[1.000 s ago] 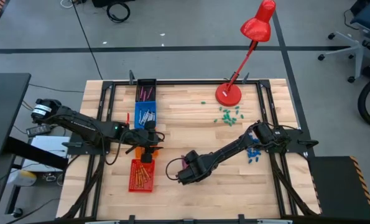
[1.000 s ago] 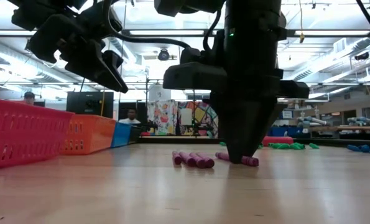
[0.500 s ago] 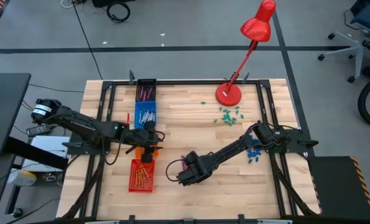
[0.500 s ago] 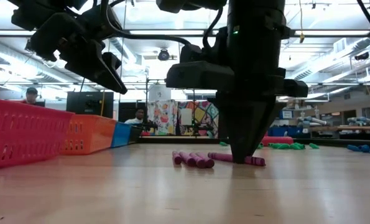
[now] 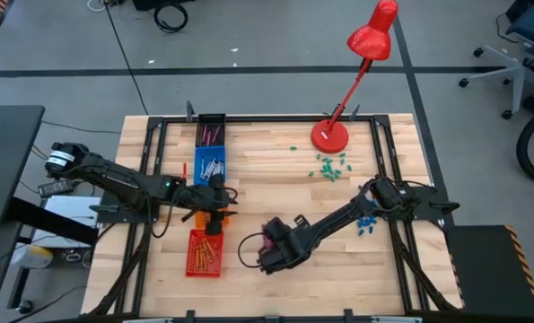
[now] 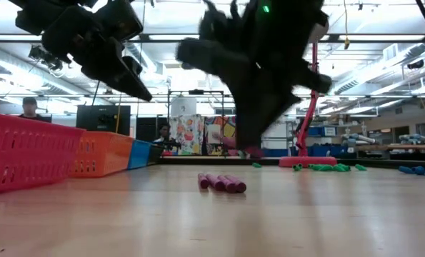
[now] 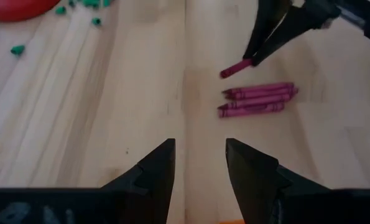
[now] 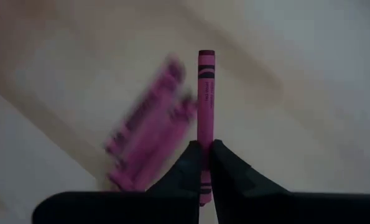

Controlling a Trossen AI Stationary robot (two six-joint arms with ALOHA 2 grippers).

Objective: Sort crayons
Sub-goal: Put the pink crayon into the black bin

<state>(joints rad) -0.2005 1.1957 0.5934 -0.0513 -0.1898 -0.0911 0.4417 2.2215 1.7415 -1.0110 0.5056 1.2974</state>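
My right gripper (image 8: 204, 155) hangs above the table's middle front and is shut on one magenta crayon (image 8: 206, 87). The left wrist view also shows this crayon (image 7: 235, 68) in the air. Four more magenta crayons (image 7: 256, 100) lie side by side on the wood just below it, and in the low view these crayons (image 6: 223, 183) rest flat on their sides. My left gripper (image 7: 200, 149) is open and holds nothing. It hovers by the row of bins at the left (image 5: 214, 202). My right gripper pinches the magenta crayon near one end (image 8: 204, 140) between its two fingertips. The fingers slant down from above. The rest of the crayon sticks out past the fingertips, lifted clear of the table.
Along the left stand a black bin with magenta crayons (image 5: 211, 133), a blue bin with silver ones (image 5: 210, 166), an orange bin (image 5: 193, 218) partly under my left arm, and a red bin with orange ones (image 5: 205, 253). A red lamp (image 5: 329, 136), green bits (image 5: 329, 166) and blue bits (image 5: 365, 222) sit right.
My right gripper stood with its fingertips at the table around one magenta crayon. It has taken hold of that crayon and gone up with it, tipping and turning as it rose. The crayon is now clear of the wood, and the other four lie where they were.
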